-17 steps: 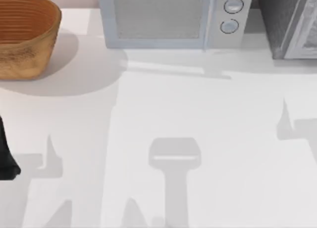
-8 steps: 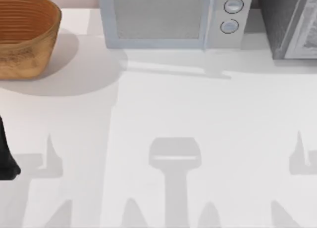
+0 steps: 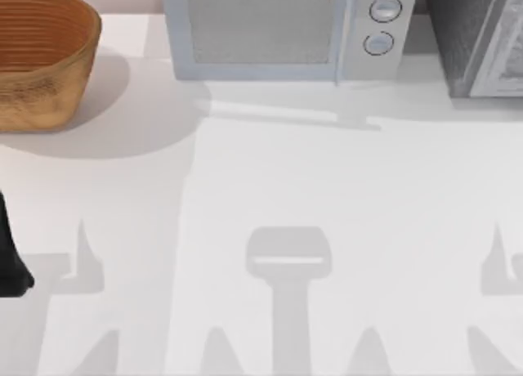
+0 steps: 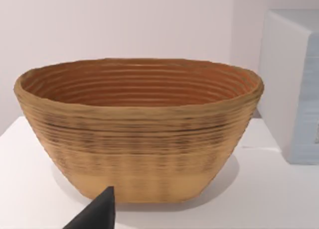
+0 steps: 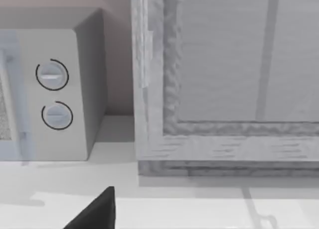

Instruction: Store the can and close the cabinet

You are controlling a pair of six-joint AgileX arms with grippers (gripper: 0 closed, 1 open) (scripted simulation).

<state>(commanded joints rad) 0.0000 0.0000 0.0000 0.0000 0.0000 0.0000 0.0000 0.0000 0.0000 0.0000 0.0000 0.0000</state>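
Since I cannot tell where the can lies, the chief risk, as I judge it, is shutting the cabinet [image 3: 482, 41] without the can inside, which would leave the task half done. The cabinet stands at the back right corner of the worktop [image 3: 327, 180], just beside the microwave [image 3: 286, 33]. From the right wrist view its framed door [image 5: 224, 74] faces the camera, but I cannot tell whether it is latched or ajar. A sweep toward that door could clip the microwave's dial side, because the two stand so close.

Of the right end effector [image 5: 97, 211] a dark tip is in sight, above bare worktop and touching nothing; whether it is apart or together I cannot tell. The left end effector [image 4: 97, 214] points at the woven basket [image 4: 139, 134], apart from it, its state equally unclear. The left arm [image 3: 10, 257] sits at the worktop's left edge.
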